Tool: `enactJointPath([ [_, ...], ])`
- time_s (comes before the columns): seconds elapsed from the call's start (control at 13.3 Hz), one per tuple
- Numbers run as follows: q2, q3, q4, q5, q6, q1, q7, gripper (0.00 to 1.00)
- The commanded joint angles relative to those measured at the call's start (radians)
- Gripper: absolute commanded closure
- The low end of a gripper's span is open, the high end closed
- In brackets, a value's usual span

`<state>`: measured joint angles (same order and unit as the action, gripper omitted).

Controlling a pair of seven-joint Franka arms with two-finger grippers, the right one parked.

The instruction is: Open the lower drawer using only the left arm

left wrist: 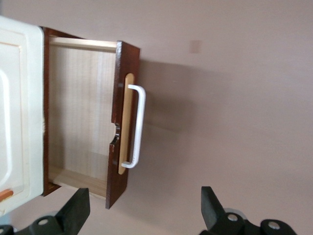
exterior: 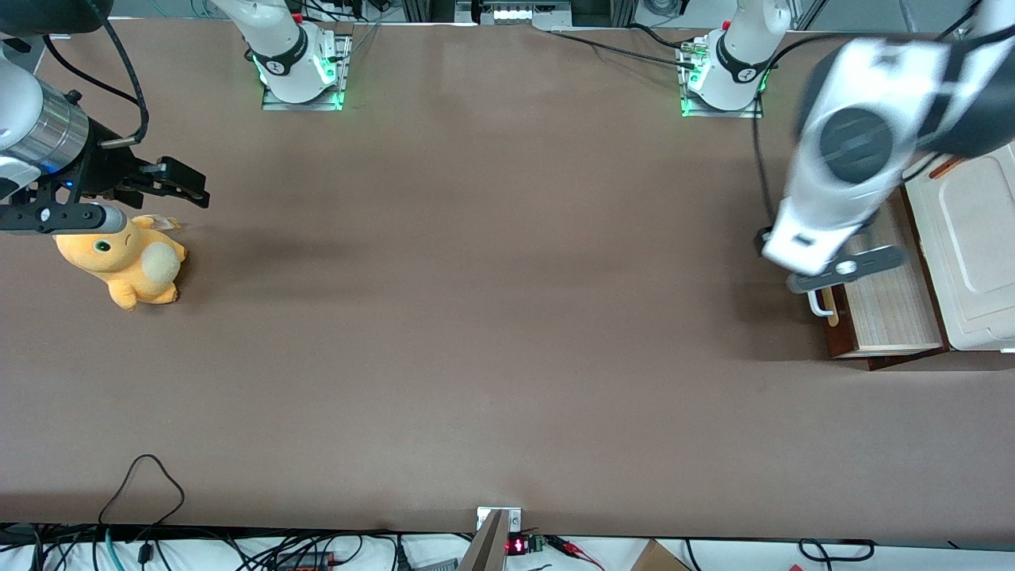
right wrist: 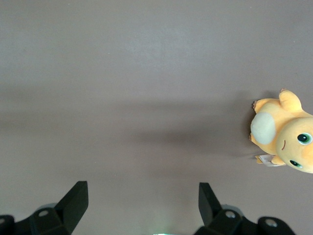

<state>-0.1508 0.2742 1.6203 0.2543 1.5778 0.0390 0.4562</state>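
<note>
The lower drawer [exterior: 892, 309] stands pulled out of its cabinet toward the middle of the table, and its pale wood inside [left wrist: 80, 112] is in plain sight. A white bar handle [left wrist: 138, 127] runs along the tan strip on its dark reddish-brown front [left wrist: 122, 183]. The left arm [exterior: 852, 151] hangs over the drawer and covers part of it in the front view, where one end of the handle [exterior: 817, 303] peeks out below the wrist. My gripper [left wrist: 144, 208] is open, raised above the table in front of the drawer, apart from the handle, with nothing between its fingers [left wrist: 78, 205].
The cream-white cabinet top [exterior: 971, 246] sits at the working arm's end of the table. An orange plush toy [exterior: 127, 266] lies toward the parked arm's end. Cables [exterior: 143, 484] trail over the table edge nearest the front camera.
</note>
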Motion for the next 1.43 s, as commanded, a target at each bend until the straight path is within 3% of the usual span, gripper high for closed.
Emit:
enactJointPath([
  [0.0, 0.072, -0.122, -0.008, -0.207, 0.011, -0.004, -0.180, 0.00],
  [0.07, 0.094, -0.147, -0.007, -0.242, 0.016, -0.001, -0.224, 0.00],
  [0.53, 0.191, -0.164, 0.138, -0.242, 0.174, 0.038, -0.338, 0.00],
  [1.35, 0.180, -0.165, 0.096, -0.234, 0.163, 0.036, -0.332, 0.00],
])
